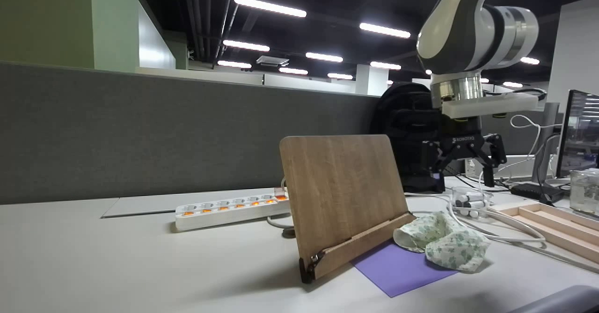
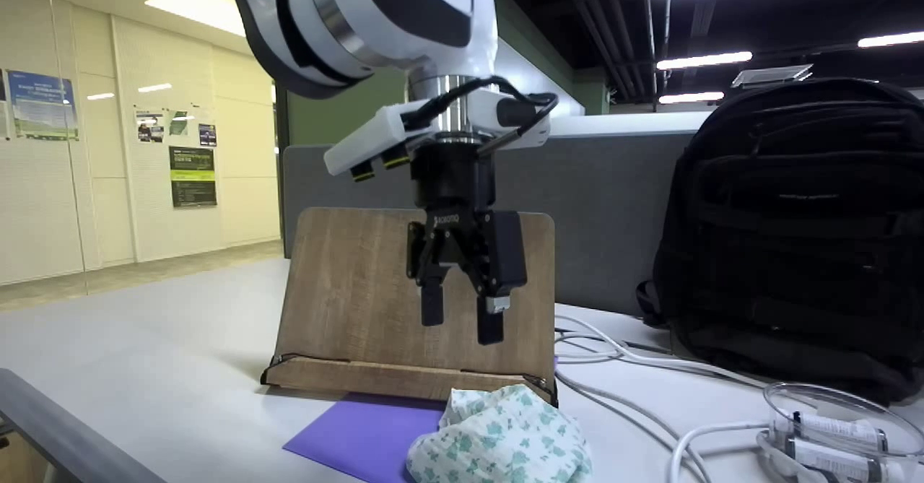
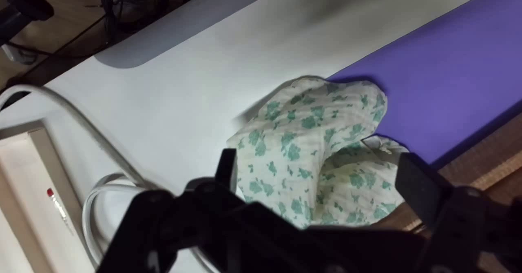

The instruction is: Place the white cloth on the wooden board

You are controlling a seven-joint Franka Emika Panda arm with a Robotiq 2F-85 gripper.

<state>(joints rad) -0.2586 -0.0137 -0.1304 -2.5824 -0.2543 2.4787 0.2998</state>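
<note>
1. Two fingers [image 2: 432, 306] of the gripper [image 2: 461, 313] stand spread, with nothing pinched between them. They point down, well above the table [image 1: 117, 257], which suits a grasp from overhead.

2. The white cloth [image 3: 285, 154], printed with green leaves, lies crumpled, partly on a purple sheet [image 3: 448, 89] and partly on the bare table. In the wrist view it shows between the fingers, so the step in hand looks like lining up a pick, with contact not yet made.

3. Those raised folds probably help: a bunched ridge gives the fingers something to close on, where flat fabric would offer little.

4. The wooden board [image 1: 344, 191] leans back, with a ledge [image 2: 361, 377] along its lower front. On such a slope loose fabric may slide, so the ledge or the top edge will likely have to keep it there.

5. The cloth rests just in front of that ledge; whether they touch, I cannot tell. The carry should be short, but wants enough lift to clear the ledge before swinging over the board.

6. A white cable [image 3: 87, 127] loops near the cloth, on the side away from the board. Going too wide could snag it; going too low could drag the sheet along.
</note>
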